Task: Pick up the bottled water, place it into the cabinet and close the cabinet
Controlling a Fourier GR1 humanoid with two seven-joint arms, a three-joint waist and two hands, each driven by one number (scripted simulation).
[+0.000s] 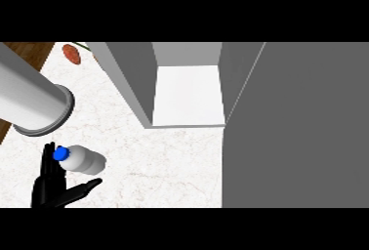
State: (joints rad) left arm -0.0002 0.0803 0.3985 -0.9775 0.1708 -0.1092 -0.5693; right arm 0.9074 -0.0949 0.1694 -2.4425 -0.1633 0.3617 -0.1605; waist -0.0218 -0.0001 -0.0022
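Observation:
The bottled water (88, 160), a pale bottle with a blue cap (60, 154), stands upright at the lower left of the counter. My left hand (52, 188) is right against it. Its fingers (49, 163) stand straight behind the cap and its thumb (89, 185) is spread out below the bottle, so the hand is open and not curled round the bottle. A grey cylinder stands at the upper left. The cabinet (186, 93) stands open in the upper middle with a bare white shelf, and its dark grey door (296, 127) is swung out and fills the right side. My right hand does not show.
A marbled white counter (166, 166) runs between the bottle and the cabinet. The cabinet's grey left wall (130, 80) rises beside the opening. A red round thing (71, 52) lies at the far top left, and the counter's wooden edge (29, 49) shows there.

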